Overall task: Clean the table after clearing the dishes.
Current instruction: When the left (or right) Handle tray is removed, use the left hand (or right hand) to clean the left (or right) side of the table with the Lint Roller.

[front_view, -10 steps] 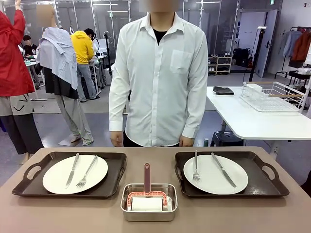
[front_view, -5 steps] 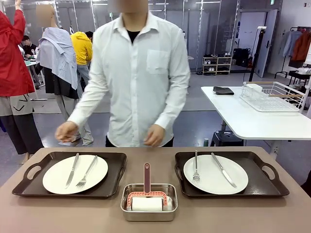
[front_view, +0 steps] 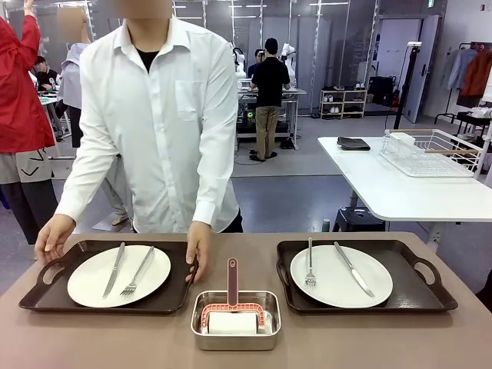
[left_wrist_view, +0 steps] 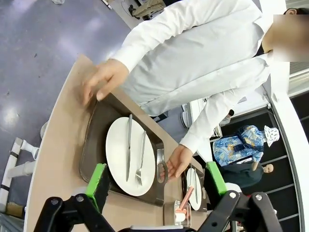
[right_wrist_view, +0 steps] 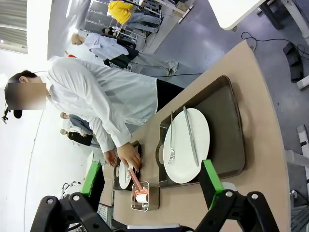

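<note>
On the brownish table (front_view: 100,342) stand two dark trays, each with a white plate, a knife and a fork. The person grips both handles of the left tray (front_view: 46,298) with a hand (front_view: 54,237) at its far-left end and a hand (front_view: 198,257) at its inner end; its plate (front_view: 88,283) lies flat. The right tray (front_view: 430,296) and plate (front_view: 334,283) are untouched. My left gripper (left_wrist_view: 157,178) hangs open and raised on my side of the table. The right gripper (right_wrist_view: 150,177) is open and raised there too.
A small steel pan (front_view: 235,321) with a roller sits between the trays at the front middle. Behind, at right, a white table (front_view: 400,196) carries a wire dish rack (front_view: 427,154). Other people stand farther back.
The person has stepped toward the picture's left, bent forward and put both hands on the left tray's handles. Trays, plates and pan have not moved.
</note>
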Tool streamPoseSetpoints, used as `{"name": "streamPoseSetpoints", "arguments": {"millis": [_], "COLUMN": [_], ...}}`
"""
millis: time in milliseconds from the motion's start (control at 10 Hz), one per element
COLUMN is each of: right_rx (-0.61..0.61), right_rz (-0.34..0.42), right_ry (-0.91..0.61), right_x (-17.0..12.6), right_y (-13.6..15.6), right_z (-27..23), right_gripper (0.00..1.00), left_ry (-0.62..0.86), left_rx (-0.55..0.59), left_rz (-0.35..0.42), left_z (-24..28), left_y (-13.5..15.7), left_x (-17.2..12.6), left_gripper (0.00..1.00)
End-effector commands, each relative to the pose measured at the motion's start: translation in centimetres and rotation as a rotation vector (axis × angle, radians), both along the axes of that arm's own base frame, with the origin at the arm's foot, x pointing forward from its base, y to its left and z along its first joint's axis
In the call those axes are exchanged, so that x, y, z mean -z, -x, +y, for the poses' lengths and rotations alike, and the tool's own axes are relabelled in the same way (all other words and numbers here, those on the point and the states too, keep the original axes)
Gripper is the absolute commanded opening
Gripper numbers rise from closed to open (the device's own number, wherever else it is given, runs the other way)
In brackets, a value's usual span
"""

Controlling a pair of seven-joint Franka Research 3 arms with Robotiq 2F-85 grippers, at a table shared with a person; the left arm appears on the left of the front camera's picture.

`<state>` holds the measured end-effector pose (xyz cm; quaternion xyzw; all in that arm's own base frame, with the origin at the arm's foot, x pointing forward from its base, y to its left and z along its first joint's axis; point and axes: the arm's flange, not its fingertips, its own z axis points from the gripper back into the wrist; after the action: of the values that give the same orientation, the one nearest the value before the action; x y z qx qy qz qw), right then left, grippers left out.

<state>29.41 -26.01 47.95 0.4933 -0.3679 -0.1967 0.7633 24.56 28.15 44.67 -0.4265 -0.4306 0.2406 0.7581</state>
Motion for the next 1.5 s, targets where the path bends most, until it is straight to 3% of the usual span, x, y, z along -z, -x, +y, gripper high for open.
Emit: {"name": "streamPoseSetpoints", "arguments": {"millis": [0, 1400], "right_rx": [-0.003, -0.003], "right_rz": [-0.029, -0.029], "right_ry": [0.006, 0.006], "right_x": [0.11, 0.11], "right_y": [0.03, 0.03], "right_z": [0.06, 0.06], "right_gripper": [1.0, 1.0], "left_ry": [0.001, 0.001], "left_rx": [0.009, 0.009], "left_rz": [-0.011, -0.011], "left_z": [0.21, 0.21], "left_y": [0.11, 0.11], "left_x": [0.17, 0.17], "left_gripper": [1.0, 1.0]}}
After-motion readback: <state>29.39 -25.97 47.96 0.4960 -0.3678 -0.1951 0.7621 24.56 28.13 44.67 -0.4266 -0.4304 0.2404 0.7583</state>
